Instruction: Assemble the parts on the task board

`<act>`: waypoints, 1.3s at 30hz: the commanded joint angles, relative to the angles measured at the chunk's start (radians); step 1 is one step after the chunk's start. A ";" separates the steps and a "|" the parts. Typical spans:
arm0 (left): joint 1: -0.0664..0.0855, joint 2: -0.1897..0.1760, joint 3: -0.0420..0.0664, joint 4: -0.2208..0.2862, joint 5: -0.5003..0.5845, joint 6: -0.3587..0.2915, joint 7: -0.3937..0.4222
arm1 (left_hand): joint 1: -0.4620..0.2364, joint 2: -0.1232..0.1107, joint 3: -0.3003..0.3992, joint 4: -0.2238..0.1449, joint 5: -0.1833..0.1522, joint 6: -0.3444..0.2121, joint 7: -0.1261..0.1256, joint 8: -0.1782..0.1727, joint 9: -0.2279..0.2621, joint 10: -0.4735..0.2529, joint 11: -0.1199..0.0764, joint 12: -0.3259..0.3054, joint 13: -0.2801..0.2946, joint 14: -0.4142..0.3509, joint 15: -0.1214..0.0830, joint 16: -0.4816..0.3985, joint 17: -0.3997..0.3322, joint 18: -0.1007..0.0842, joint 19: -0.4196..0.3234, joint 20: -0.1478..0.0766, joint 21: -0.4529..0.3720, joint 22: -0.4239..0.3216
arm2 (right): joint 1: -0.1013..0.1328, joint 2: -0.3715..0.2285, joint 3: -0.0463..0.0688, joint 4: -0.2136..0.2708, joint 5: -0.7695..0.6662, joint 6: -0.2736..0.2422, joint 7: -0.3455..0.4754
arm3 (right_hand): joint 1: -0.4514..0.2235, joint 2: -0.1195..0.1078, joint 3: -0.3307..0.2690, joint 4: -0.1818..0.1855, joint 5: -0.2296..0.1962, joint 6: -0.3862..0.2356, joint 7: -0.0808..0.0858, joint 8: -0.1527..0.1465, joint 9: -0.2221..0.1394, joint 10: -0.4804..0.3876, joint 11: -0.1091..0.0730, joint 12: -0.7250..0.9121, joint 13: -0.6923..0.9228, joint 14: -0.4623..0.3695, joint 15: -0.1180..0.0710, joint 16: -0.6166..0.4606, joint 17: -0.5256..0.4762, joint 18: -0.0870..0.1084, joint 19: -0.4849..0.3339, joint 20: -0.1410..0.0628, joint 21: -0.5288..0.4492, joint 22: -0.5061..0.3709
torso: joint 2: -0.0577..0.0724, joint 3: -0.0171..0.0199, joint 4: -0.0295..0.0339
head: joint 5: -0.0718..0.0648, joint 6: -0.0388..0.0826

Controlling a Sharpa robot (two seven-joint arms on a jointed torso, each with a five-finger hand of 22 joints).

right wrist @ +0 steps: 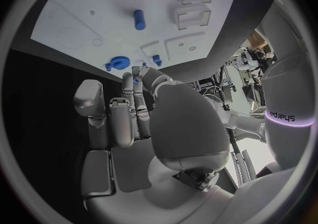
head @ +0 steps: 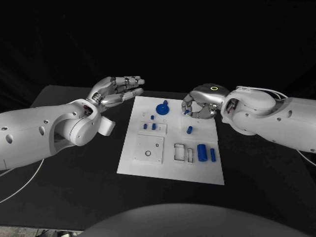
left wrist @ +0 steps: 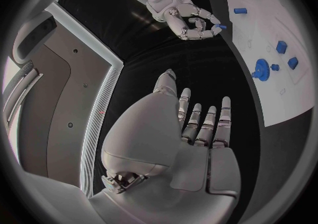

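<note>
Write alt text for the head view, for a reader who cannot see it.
The right hand pinches a small blue part above the far edge of the white task board, where more blue parts lie. The left hand hovers open beside the board's far left corner, holding nothing.

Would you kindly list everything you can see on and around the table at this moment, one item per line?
Task board: one, white, middle of the black table.
Gear-shaped part: one, blue, far end of the board.
Small square parts: a few, blue, just nearer than the gear.
Short peg: one, blue, standing mid-board toward the right arm's side.
Cylinders: two, blue, lying side by side at the board's near right.
Small part: one, blue, pinched in the right hand's fingertips.
Table: one, black.
Left hand: silver, holds nothing, fingers apart, left of the board.
Right hand: silver, over the board's far right edge.
</note>
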 commanded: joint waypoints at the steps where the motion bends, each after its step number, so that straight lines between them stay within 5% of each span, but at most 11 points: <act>1: -0.001 0.001 0.001 -0.004 -0.008 0.016 -0.001 | 0.005 -0.002 -0.006 0.000 -0.002 0.001 0.007 0.006 0.001 0.003 0.003 0.004 0.001 -0.001 -0.005 0.001 0.000 -0.004 0.005 0.001 0.003 -0.003 | 0.001 0.018 0.000 0.037 -0.019 0.083 -0.017 | 0.009 0.004 0.002 -0.003 -0.004 0.020 0.014 0.005 0.000 0.009 0.001 -0.005 -0.002 0.008 -0.001 0.006 0.003 0.006 0.007 0.001 0.007 0.123 | 0.002 0.0004 0.0002 | 0.023 0.000; 4: -0.003 0.001 0.001 -0.010 -0.009 0.012 0.003 | 0.000 0.000 -0.011 0.001 -0.005 0.000 0.007 0.006 0.000 0.001 0.003 0.003 0.000 -0.010 -0.013 -0.006 -0.001 -0.006 0.003 0.001 0.002 -0.006 | 0.000 0.049 0.000 0.060 -0.032 0.105 -0.026 | 0.011 0.004 0.003 -0.005 -0.004 0.021 0.014 0.005 0.000 0.011 0.001 -0.006 -0.003 0.009 -0.001 0.006 0.003 0.006 0.008 0.001 0.007 0.124 | 0.001 -0.0004 0.0018 | 0.036 0.000; 7: -0.006 0.000 0.001 -0.012 -0.008 0.005 0.013 | -0.018 0.009 -0.022 0.001 -0.014 -0.005 0.013 0.006 0.000 -0.015 0.012 -0.009 -0.001 -0.097 -0.078 -0.071 -0.010 -0.016 -0.074 -0.007 -0.035 -0.081 | -0.005 0.087 0.000 0.062 -0.051 0.123 -0.035 | 0.013 0.003 0.004 -0.008 -0.004 0.021 0.015 0.004 -0.001 0.014 0.001 -0.007 -0.004 0.009 -0.001 0.005 0.001 0.008 0.005 0.001 0.001 0.122 | 0.001 -0.0027 0.0020 | 0.048 0.000; 12: -0.008 -0.005 0.001 -0.009 0.004 -0.011 0.043 | -0.041 0.017 -0.034 0.003 -0.021 -0.009 0.003 0.006 -0.001 -0.038 -0.001 -0.021 -0.003 -0.154 -0.102 -0.107 -0.016 -0.009 -0.181 -0.033 -0.077 -0.199 | -0.022 0.144 0.000 0.046 -0.083 0.155 -0.051 | 0.015 0.002 0.005 -0.010 -0.003 0.022 0.015 0.003 -0.001 0.017 0.000 -0.008 -0.005 0.007 -0.002 0.003 -0.004 0.009 0.003 0.001 -0.003 0.121 | 0.000 -0.0027 0.0059 | 0.066 0.000; 15: -0.009 -0.015 0.001 -0.001 0.008 -0.014 0.053 | -0.049 0.021 -0.036 0.003 -0.022 -0.011 0.000 0.006 -0.001 -0.043 -0.004 -0.023 -0.003 -0.159 -0.105 -0.109 -0.017 -0.006 -0.195 -0.038 -0.080 -0.216 | -0.035 0.169 0.000 0.035 -0.101 0.167 -0.062 | 0.017 0.002 0.006 -0.012 -0.002 0.023 0.016 0.001 -0.002 0.020 0.000 -0.008 -0.006 0.006 -0.001 0.001 -0.006 0.010 0.002 0.001 -0.006 0.120 | 0.002 -0.0011 0.0033 | 0.083 0.000; 21: -0.010 -0.024 0.001 0.007 0.011 -0.014 0.061 | -0.049 0.023 -0.035 0.002 -0.022 -0.011 0.001 0.007 -0.001 -0.044 -0.003 -0.022 -0.003 -0.160 -0.104 -0.107 -0.017 -0.006 -0.196 -0.035 -0.080 -0.215 | -0.065 0.197 0.001 0.019 -0.116 0.194 -0.090 | 0.020 0.000 0.009 -0.016 0.003 0.025 0.020 -0.001 -0.004 0.026 0.001 -0.010 -0.008 0.006 0.001 -0.001 -0.010 0.010 0.000 0.001 -0.010 0.118 | 0.001 -0.0024 0.0011 | 0.096 0.000; 24: -0.011 -0.024 0.001 0.009 0.012 -0.013 0.062 | -0.049 0.025 -0.035 0.002 -0.021 -0.010 0.001 0.007 -0.001 -0.044 -0.003 -0.021 -0.003 -0.159 -0.103 -0.105 -0.016 -0.006 -0.194 -0.032 -0.079 -0.211 | -0.083 0.208 0.001 0.014 -0.129 0.200 -0.104 | 0.021 -0.001 0.010 -0.018 0.005 0.026 0.022 -0.002 -0.004 0.029 0.002 -0.010 -0.008 0.005 0.001 -0.003 -0.013 0.010 0.000 0.001 -0.010 0.118 | 0.001 -0.0046 -0.0007 | 0.097 0.000; 30: -0.013 -0.020 0.001 0.010 0.012 -0.008 0.061 | -0.045 0.028 -0.035 0.001 -0.018 -0.010 0.003 0.008 0.000 -0.043 0.001 -0.015 -0.003 -0.156 -0.099 -0.096 -0.015 -0.004 -0.185 -0.019 -0.073 -0.197 | -0.104 0.217 0.001 0.011 -0.152 0.203 -0.122 | 0.021 -0.002 0.010 -0.019 0.005 0.027 0.022 -0.003 -0.005 0.030 0.002 -0.010 -0.008 0.002 0.002 -0.006 -0.018 0.011 -0.003 0.002 -0.016 0.117 | 0.001 -0.0014 -0.0009 | 0.104 0.000; 39: -0.015 -0.015 0.001 0.007 0.012 -0.001 0.056 | -0.036 0.029 -0.037 0.000 -0.015 -0.009 0.007 0.010 0.000 -0.040 0.006 -0.006 -0.002 -0.148 -0.089 -0.078 -0.012 0.003 -0.169 -0.007 -0.065 -0.180 | -0.117 0.218 0.001 0.012 -0.157 0.185 -0.127 | 0.021 -0.002 0.010 -0.019 0.005 0.028 0.023 -0.003 -0.005 0.032 0.003 -0.010 -0.009 0.003 0.002 -0.006 -0.018 0.011 -0.003 0.002 -0.015 0.117 | 0.000 -0.0022 -0.0031 | 0.104 0.000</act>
